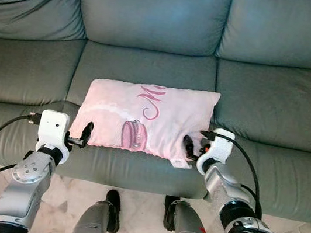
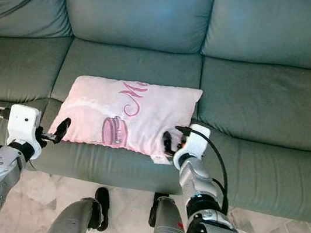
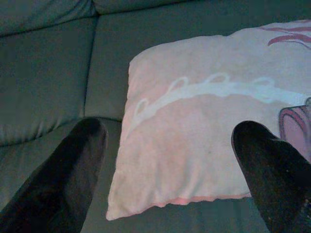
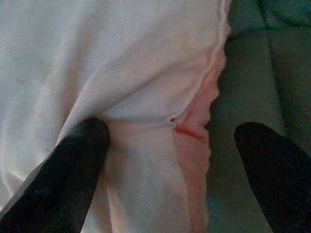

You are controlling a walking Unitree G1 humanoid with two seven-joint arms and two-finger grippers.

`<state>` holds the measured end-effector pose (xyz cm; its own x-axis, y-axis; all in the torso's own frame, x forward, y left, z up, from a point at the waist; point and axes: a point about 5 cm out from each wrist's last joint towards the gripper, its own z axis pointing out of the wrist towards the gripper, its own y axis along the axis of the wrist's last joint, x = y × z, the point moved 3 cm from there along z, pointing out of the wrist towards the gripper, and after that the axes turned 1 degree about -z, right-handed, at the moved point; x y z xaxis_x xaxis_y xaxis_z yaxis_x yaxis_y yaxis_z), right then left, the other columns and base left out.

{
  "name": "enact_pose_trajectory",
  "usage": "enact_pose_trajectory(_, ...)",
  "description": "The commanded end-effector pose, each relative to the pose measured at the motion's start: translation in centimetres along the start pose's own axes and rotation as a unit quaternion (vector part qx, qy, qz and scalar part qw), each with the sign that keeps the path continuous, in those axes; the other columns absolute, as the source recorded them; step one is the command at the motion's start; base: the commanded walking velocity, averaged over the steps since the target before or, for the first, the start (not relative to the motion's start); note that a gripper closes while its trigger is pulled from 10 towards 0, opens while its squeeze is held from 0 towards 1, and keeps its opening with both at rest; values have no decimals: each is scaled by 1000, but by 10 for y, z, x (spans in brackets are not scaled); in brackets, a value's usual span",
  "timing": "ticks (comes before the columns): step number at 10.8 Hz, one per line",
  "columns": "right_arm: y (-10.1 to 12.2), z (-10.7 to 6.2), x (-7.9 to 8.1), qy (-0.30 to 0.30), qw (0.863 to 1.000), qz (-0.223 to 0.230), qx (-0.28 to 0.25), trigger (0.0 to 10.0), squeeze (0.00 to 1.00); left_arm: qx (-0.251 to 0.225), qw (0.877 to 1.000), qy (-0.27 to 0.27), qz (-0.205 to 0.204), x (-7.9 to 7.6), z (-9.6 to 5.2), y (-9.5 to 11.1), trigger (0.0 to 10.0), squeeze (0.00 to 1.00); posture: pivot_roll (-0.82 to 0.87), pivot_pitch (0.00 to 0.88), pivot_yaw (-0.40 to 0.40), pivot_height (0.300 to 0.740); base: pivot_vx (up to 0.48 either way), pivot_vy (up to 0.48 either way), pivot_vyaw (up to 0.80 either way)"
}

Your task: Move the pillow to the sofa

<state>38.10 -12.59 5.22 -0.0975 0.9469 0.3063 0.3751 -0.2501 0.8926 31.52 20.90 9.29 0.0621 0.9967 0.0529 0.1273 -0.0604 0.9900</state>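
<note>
The pink pillow [image 1: 146, 118] with darker pink lettering lies flat on the middle seat of the grey-green leather sofa [image 1: 145, 67], close to the seat's front edge. My left gripper [image 1: 83, 134] is open at the pillow's near left corner, its fingers just short of the fabric. In the left wrist view the pillow [image 3: 204, 126] lies ahead of the spread fingers [image 3: 73, 170]. My right gripper [image 1: 191, 146] is open at the near right corner. In the right wrist view the pillow's seamed edge [image 4: 194, 116] sits between the two wide-apart fingers [image 4: 77, 160].
The sofa's back cushions [image 1: 151, 9] rise behind the pillow, with side seats left [image 1: 21, 66] and right [image 1: 282, 101]. A white tag [image 1: 180, 163] hangs from the pillow's front edge. My legs and feet [image 1: 111, 207] stand on pale marble floor [image 1: 141, 209] against the sofa front.
</note>
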Motion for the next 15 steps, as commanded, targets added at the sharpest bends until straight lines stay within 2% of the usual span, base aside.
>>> enact_pose_trajectory(1, -21, -2, 8, 15, 999, 21, 32, 10000, 698, 30, 999, 9, 2, 3, -7, -17, 10000, 0, -58, 488, 100, 740, 0, 0, 0)
enact_pose_trajectory(4, -23, 0, 22, 42, 998, 29, 35, 10000, 698, 31, 999, 8, 2, 2, -6, -17, 10000, 0, -57, 490, 100, 740, 0, 0, 0)
enact_pose_trajectory(5, -23, -1, 19, 37, 999, 9, 33, 10000, 686, 32, 999, 7, 2, 1, -6, -18, 10000, 0, -56, 489, 98, 740, 0, 0, 0)
enact_pose_trajectory(6, -21, -3, 6, 14, 999, -32, 24, 10000, 620, 32, 999, 8, 1, 1, -6, -18, 10000, 0, -61, 487, 95, 740, 0, 0, 0)
enact_pose_trajectory(7, -18, -6, -4, -2, 998, -67, 16, 10000, 455, 33, 999, 9, 0, 0, -6, -19, 10000, 0, -64, 482, 94, 740, 0, 0, 0)
enact_pose_trajectory(8, -12, -10, -21, -25, 991, -131, 6, 10000, 24, 32, 999, 5, -6, -4, -5, -19, 10000, 0, -77, 473, 92, 740, 0, 0, 0)
enact_pose_trajectory(9, -7, -15, -35, -46, 985, -166, -2, 10000, 0, 30, 999, 0, -12, -10, -3, -19, 10000, 0, -89, 457, 91, 740, 0, 0, 0)
enact_pose_trajectory(11, 2, -26, -45, -45, 978, -203, -32, 10000, 0, 29, 999, -7, -16, -18, 1, -20, 10000, 0, -129, 410, 82, 740, 0, 0, 0)
enact_pose_trajectory(12, 8, -36, -43, -43, 975, -212, -54, 10000, 0, 30, 999, -7, -18, -20, 2, -22, 10000, 0, -155, 376, 74, 740, 0, 0, 0)
enact_pose_trajectory(13, 6, -51, -35, -31, 974, -216, -68, 10000, 0, 40, 999, 0, -25, -20, 3, -28, 10000, 0, -185, 329, 65, 740, 0, 0, 0)
enact_pose_trajectory(15, -3, -69, -13, 2, 977, -200, -74, 10000, 0, 57, 997, 26, -37, -18, 7, -37, 10000, 0, -206, 266, 56, 740, 0, 0, 0)
